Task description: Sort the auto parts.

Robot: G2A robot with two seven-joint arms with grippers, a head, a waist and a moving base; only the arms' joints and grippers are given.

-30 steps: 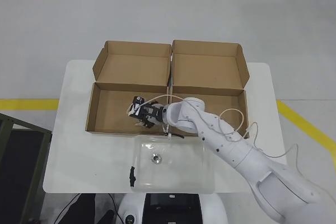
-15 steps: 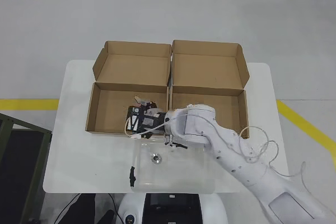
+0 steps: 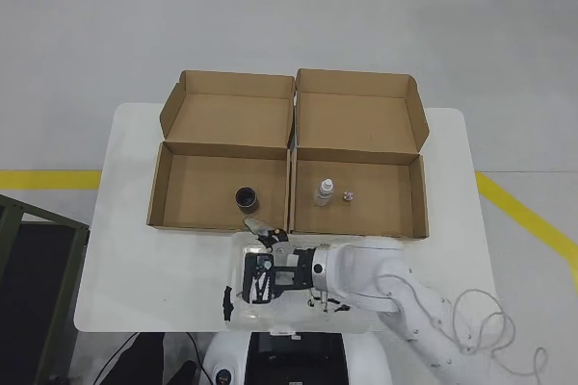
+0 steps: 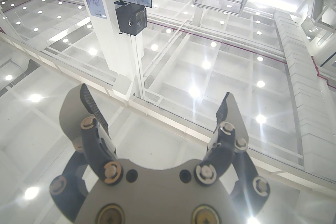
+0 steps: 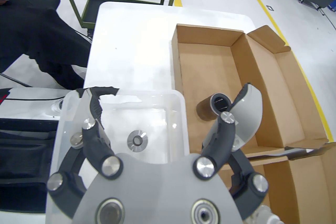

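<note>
Washer [image 5: 137,140] lay in bin [image 5: 185,125], under right gripper [image 5: 170,93], jaws spread, empty. Sleeve [image 5: 214,106] sat in box [image 5: 204,64] just past one fingertip; bottle [image 3: 324,192] in other box [image 3: 385,192], farther off. Judged mostly sorted: washer alone left to place.

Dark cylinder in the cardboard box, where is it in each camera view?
Top view: dark cylinder in the left cardboard box, right of centre.
Right wrist view: dark cylinder in that box, near the clear tub.
Left wrist view: aimed at the ceiling.
Shared landmark: the clear tub.
</note>
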